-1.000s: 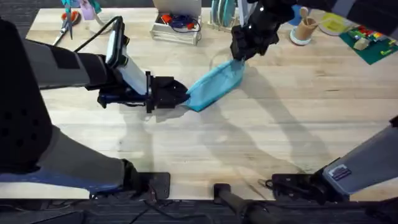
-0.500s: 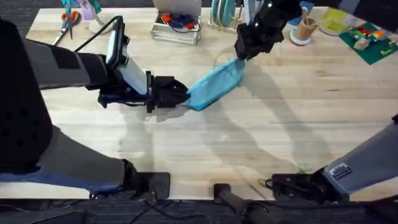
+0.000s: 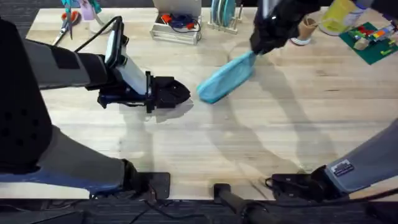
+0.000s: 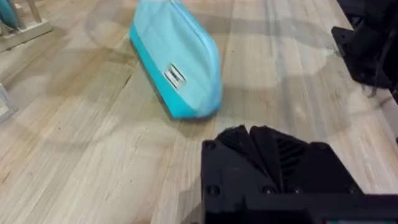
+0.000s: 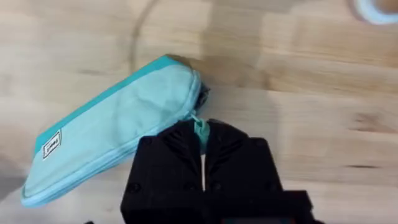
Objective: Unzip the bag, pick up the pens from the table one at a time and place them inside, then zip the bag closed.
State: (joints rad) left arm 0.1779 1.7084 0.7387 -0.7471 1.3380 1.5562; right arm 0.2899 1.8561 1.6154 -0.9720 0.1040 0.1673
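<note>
The light blue bag (image 3: 227,78) hangs slanted over the table (image 3: 280,130), its zipper looking closed along its length. My right gripper (image 3: 258,48) is at the bag's far right end. In the right wrist view the bag (image 5: 118,137) reaches up to that gripper (image 5: 200,142), which is shut on the teal zipper pull (image 5: 200,129). My left gripper (image 3: 185,92) is shut on nothing, a short gap to the left of the bag's near end. The left wrist view shows the bag (image 4: 177,62) apart from the closed fingers (image 4: 249,140). The pens are out of view.
Along the table's far edge stand scissors (image 3: 65,22), a box with cables (image 3: 177,26), a plate rack (image 3: 222,15), a cup of wooden sticks (image 3: 305,28) and a green plate with bricks (image 3: 373,42). The near half of the table is bare wood.
My right gripper has moved right and away, dragging the bag with it. The bag's near end has come away from my left gripper, which has stayed in place.
</note>
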